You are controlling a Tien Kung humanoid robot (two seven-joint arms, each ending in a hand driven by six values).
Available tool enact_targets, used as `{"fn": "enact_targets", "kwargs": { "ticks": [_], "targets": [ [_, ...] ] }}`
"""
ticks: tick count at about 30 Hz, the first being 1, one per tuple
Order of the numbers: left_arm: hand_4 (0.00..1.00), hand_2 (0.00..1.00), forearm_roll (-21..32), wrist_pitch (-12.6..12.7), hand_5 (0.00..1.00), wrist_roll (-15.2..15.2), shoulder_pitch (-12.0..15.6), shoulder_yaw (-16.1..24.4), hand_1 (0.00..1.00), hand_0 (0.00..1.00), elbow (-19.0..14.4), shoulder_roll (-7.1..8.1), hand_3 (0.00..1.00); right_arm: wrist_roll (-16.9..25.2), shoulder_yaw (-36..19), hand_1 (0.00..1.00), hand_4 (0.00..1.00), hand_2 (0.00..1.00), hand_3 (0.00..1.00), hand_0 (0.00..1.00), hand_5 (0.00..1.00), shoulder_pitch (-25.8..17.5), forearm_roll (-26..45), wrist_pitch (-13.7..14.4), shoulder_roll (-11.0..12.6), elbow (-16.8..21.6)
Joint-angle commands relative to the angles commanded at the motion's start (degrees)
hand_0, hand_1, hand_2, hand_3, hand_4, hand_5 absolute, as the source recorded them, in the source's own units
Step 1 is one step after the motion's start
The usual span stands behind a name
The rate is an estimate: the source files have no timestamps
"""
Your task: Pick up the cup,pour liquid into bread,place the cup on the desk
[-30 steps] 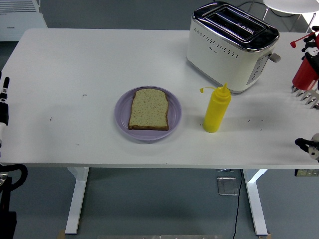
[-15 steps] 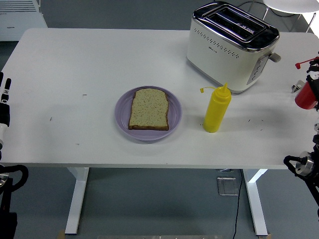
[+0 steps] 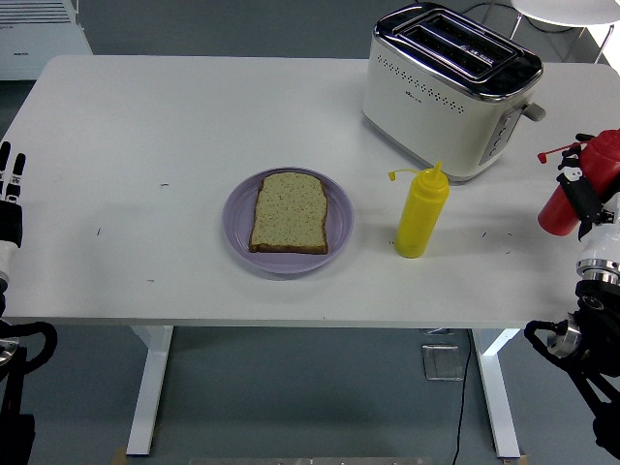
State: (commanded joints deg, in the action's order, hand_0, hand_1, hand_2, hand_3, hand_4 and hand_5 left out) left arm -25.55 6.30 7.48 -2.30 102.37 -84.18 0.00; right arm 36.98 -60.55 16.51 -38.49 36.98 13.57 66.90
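Observation:
A slice of bread (image 3: 290,212) lies flat on a purple plate (image 3: 237,225) in the middle of the white table (image 3: 174,107). No cup shows; a yellow squeeze bottle (image 3: 420,212) stands upright just right of the plate. At the right edge my right hand (image 3: 585,200) is shut on a red squeeze bottle (image 3: 559,210), which hangs tilted over the table with its tethered cap pointing left. It is well to the right of the yellow bottle and the bread. My left hand (image 3: 11,184) rests at the left edge, fingers straight and holding nothing.
A white and chrome toaster (image 3: 450,87) stands at the back right, behind the yellow bottle. A white chair base (image 3: 567,12) shows beyond the table's far right corner, and a white unit (image 3: 34,29) at the top left.
My right hand has dropped and then come leftward into view with the red bottle, which now tilts over the table's right edge. The left hand has barely moved.

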Motion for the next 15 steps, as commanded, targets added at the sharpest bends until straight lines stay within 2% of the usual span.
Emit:
{"fn": "enact_targets", "kwargs": {
  "ticks": [15],
  "targets": [
    [0.489, 0.727, -0.01, 0.01, 0.998, 0.0, -0.19, 0.25, 0.742, 0.807, -0.04, 0.0, 0.72, 0.0, 5.08, 0.329, 0.39, 0.387, 0.484, 0.305, 0.188, 2.17, 0.98, 0.0, -1.98, -1.35]
  ]
}}
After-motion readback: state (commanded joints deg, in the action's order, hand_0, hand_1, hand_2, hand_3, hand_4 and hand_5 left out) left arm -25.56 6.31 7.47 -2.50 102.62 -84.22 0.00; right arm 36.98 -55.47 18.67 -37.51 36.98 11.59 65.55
